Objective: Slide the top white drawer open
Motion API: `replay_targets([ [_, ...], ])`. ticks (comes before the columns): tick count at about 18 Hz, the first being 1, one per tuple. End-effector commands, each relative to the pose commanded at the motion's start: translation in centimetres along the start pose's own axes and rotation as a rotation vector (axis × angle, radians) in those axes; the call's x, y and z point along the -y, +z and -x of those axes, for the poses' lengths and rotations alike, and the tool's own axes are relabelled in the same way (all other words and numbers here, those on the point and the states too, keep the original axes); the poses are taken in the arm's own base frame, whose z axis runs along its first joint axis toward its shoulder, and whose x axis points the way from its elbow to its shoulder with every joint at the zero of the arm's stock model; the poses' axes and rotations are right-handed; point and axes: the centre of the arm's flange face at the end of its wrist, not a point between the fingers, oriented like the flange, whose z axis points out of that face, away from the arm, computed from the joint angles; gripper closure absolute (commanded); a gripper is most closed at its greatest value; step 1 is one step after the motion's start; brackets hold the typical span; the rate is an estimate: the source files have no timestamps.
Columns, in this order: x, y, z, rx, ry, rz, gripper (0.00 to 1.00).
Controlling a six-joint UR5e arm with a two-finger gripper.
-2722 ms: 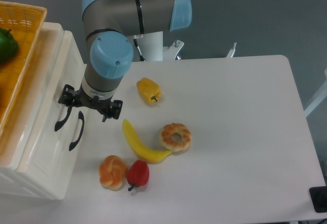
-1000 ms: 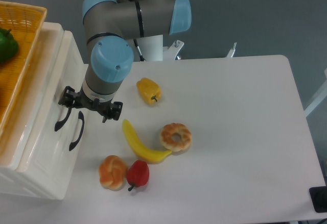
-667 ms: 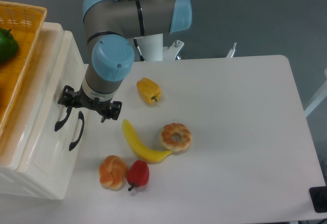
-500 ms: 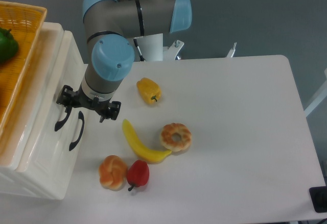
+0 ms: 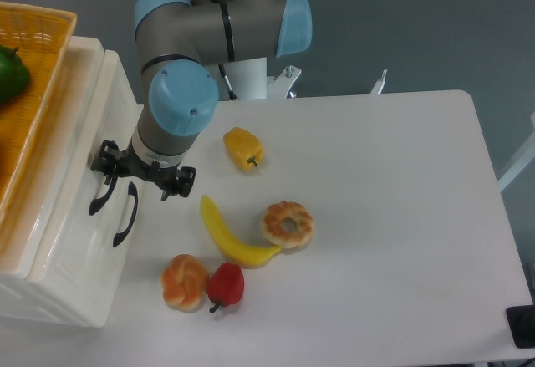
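the black two-finger gripper (image 5: 139, 180) sits against the front of the glossy cream-white top drawer (image 5: 84, 145), right at the upper end of its curved black handle (image 5: 101, 192); its fingers are spread, not pinching the handle. the lower drawer's matching black handle (image 5: 125, 215) lies just beside. on the white desk (image 5: 376, 216) nearby are a yellow bell pepper (image 5: 243, 149), yellow banana (image 5: 227, 235), glazed doughnut (image 5: 288, 224), red pepper (image 5: 225, 285) and braided bun (image 5: 185, 281).

Probably a robotics lab: arm (image 5: 196, 28) bolted at the tabletop's (image 5: 393, 216) 12 o'clock edge, toy food (image 5: 242, 149), grey backdrop.
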Motion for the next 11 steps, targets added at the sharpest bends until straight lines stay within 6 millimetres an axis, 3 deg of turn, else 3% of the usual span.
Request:
replay_targets([
  [11, 0.06, -0.47, 0.13, 0.025, 0.008, -0.011, 0.0],
])
